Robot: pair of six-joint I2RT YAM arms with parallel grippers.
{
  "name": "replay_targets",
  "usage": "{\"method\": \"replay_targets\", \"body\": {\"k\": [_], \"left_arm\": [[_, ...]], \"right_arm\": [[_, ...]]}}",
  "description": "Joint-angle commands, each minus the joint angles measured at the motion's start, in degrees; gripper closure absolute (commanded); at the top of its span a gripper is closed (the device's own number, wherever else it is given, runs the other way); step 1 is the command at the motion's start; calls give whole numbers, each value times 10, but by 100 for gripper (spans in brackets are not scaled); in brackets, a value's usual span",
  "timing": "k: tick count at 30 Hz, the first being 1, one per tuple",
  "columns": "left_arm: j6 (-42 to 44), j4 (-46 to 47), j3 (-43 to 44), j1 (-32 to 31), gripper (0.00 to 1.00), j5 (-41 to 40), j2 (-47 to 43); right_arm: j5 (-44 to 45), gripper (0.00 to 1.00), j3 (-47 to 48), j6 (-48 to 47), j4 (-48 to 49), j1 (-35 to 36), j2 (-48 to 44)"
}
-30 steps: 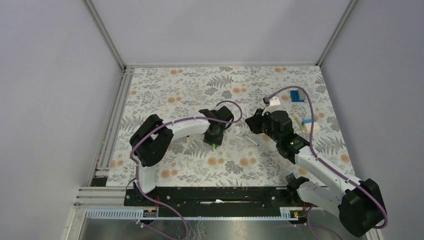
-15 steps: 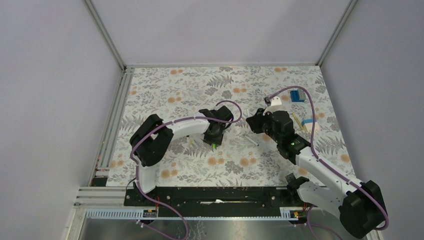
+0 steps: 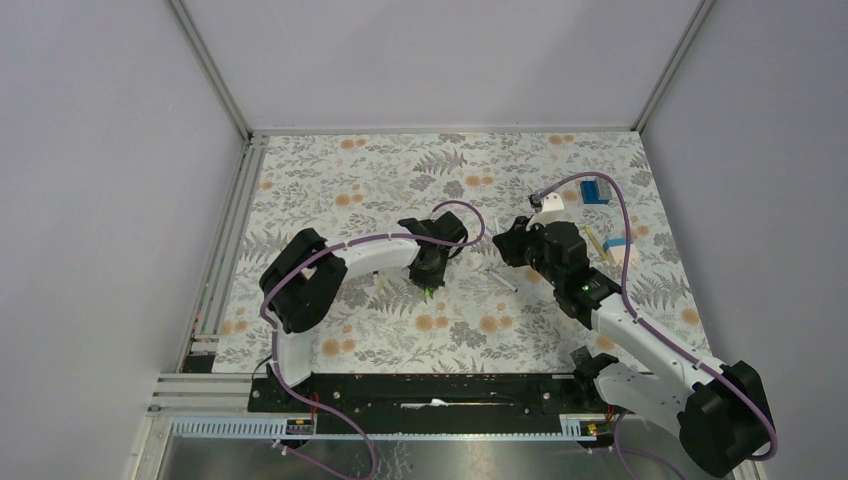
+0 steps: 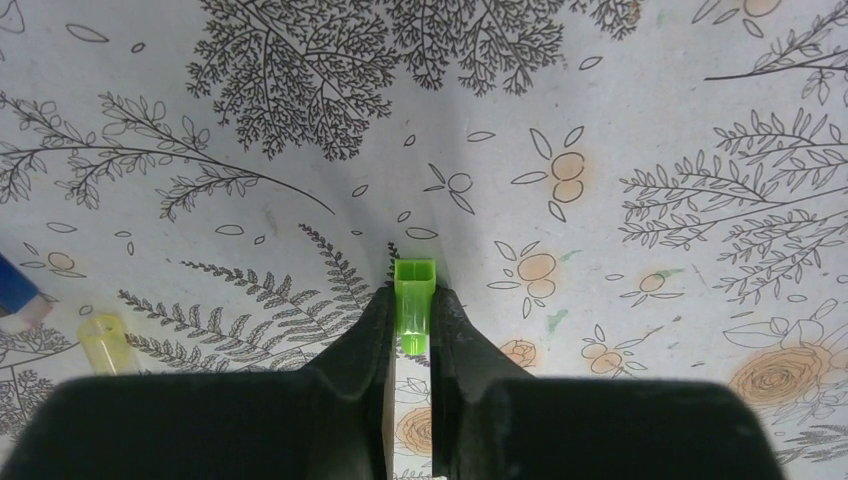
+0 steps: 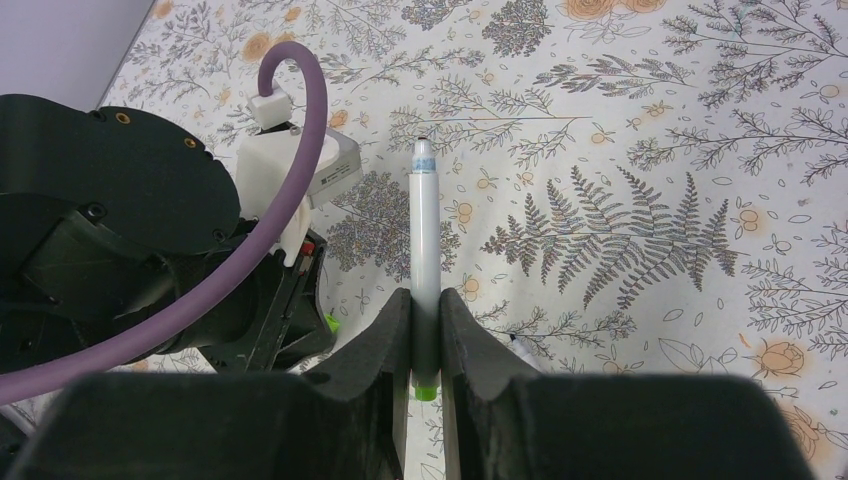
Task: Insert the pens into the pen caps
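Note:
My left gripper (image 4: 415, 305) is shut on a bright green pen cap (image 4: 415, 296), whose open square end points out past the fingertips, low over the mat. In the top view it (image 3: 428, 284) sits at mid-table. My right gripper (image 5: 425, 318) is shut on a white pen (image 5: 424, 225) with a green rear end; its tip points away from the wrist, near the left arm's wrist (image 5: 120, 230). In the top view the right gripper (image 3: 506, 246) is right of the left one. Another thin pen (image 3: 503, 279) lies on the mat between them.
A yellowish pen end (image 4: 103, 343) and a blue piece (image 4: 14, 284) lie left of my left gripper. A blue brick (image 3: 595, 190), a white-and-blue brick (image 3: 618, 245) and a tan stick (image 3: 593, 243) lie at the right of the floral mat (image 3: 350, 190).
My right gripper has barely moved with the white pen. The left gripper has barely moved with the green cap.

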Motion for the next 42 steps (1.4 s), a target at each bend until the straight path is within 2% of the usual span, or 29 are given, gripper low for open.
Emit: {"method": "replay_targets", "body": {"k": [1,7,14,17,22,29,34,37,42], "left_arm": [[1,8,-1,3,100,-10,15],[0,27,-7,5,100,-7,-13],[-6,69,-43,23,100,7,-96],[6,109,-70,30,100,24,-153],[26,164,-96,37,100,9,-260],[25,311,-186,39,100,-49,-444],[1,431,-259,64,100,6,-543],[-31,476,-288,103,100,51,-577],[-122,576,-314,194,100,214,-580]], "right_arm": [[9,100,0,-6,16,3,-8],[0,100,-1,2,27,3,-8],[-25,100,14,15,44,2,-1],[-54,100,17,22,65,3,4],[-116,100,20,38,129,2,15],[-167,100,52,73,181,3,43],[-220,100,64,98,231,7,59],[-244,100,67,106,255,13,61],[-297,100,69,115,294,25,61]]}}
